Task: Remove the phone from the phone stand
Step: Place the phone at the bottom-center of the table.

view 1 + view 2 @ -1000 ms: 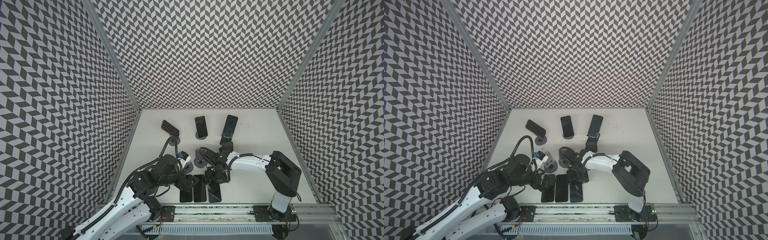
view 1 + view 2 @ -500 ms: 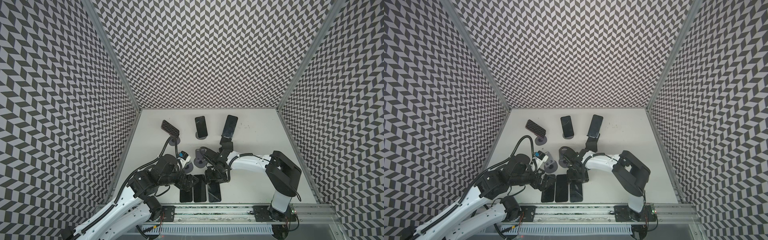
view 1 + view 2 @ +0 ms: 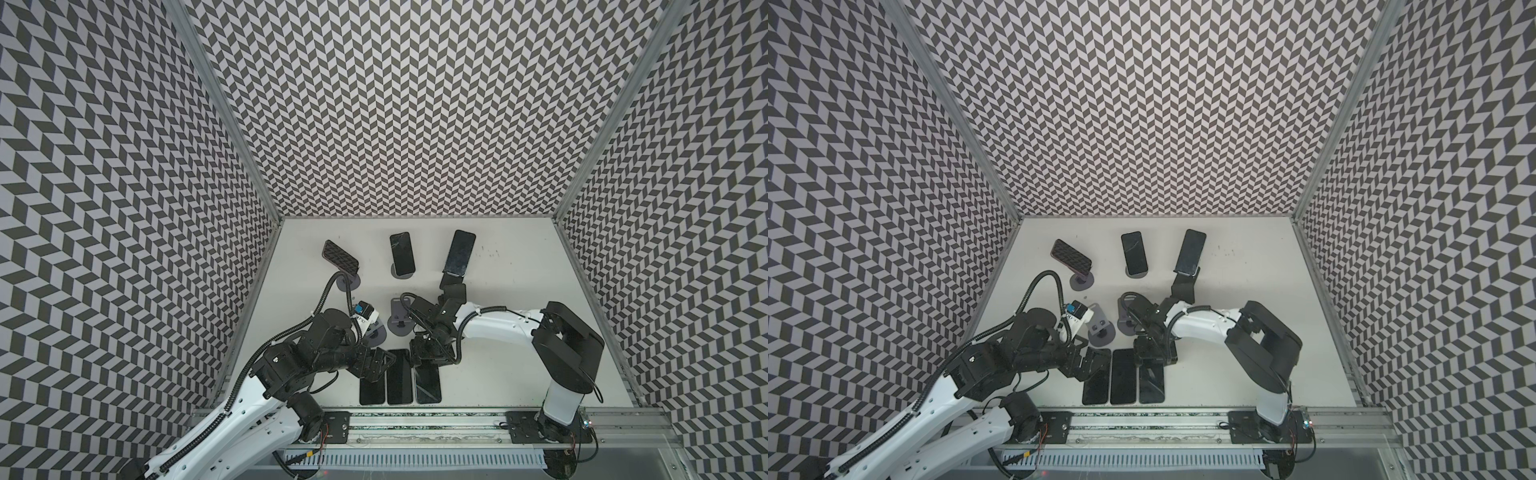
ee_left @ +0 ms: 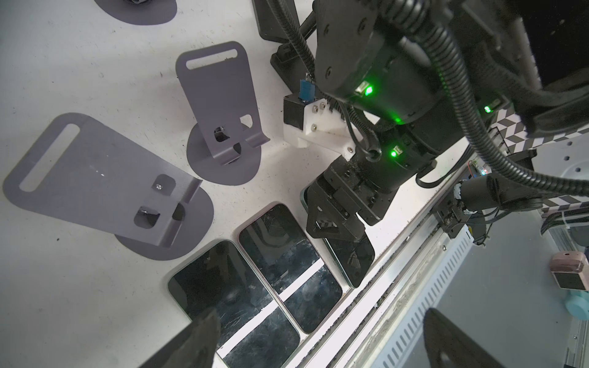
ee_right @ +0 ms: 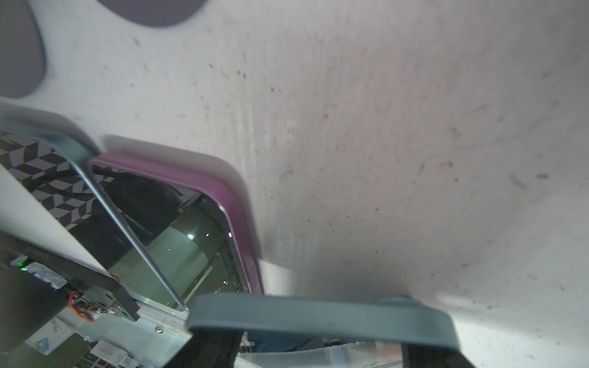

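My right gripper (image 3: 428, 365) is shut on the upper end of a dark phone in a grey-green case (image 3: 428, 386), the rightmost of three phones lying in a row at the table's front. In the right wrist view the phone's edge (image 5: 318, 315) runs across between the fingers (image 5: 210, 350). Behind that gripper stand two empty grey phone stands (image 3: 401, 318) (image 3: 376, 332). My left gripper (image 3: 380, 361) hangs open over the leftmost flat phone (image 3: 371, 390); its fingertips (image 4: 204, 337) are wide apart and hold nothing.
Three more phones rest on stands at the back: a patterned one (image 3: 340, 257), a middle one (image 3: 402, 253) and a right one (image 3: 458, 253). A purple-cased phone (image 5: 236, 223) lies right beside the held one. The metal rail (image 3: 415, 415) borders the front edge.
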Motion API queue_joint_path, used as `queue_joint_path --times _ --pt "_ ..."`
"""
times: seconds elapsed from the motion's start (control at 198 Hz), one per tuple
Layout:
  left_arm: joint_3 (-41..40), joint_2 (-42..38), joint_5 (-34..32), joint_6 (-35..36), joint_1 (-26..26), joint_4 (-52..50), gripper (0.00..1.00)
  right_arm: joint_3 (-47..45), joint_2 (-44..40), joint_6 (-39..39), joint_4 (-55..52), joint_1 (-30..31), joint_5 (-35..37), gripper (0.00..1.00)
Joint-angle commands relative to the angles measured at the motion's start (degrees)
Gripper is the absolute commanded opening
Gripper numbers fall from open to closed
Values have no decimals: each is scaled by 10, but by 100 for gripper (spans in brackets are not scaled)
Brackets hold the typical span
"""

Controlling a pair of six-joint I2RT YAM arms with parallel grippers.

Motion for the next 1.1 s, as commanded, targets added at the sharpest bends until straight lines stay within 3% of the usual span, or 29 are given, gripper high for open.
queue_joint_path --times 0.0,0.449,1.1 --pt "-7 5 9 9 8 -1 100 -14 -7 8 30 -1 5 65" --pt "-7 2 10 10 15 -1 100 -24 -11 9 33 -2 8 75" --pt "-7 -1 12 11 17 0 100 -15 -11 11 27 -2 10 77"
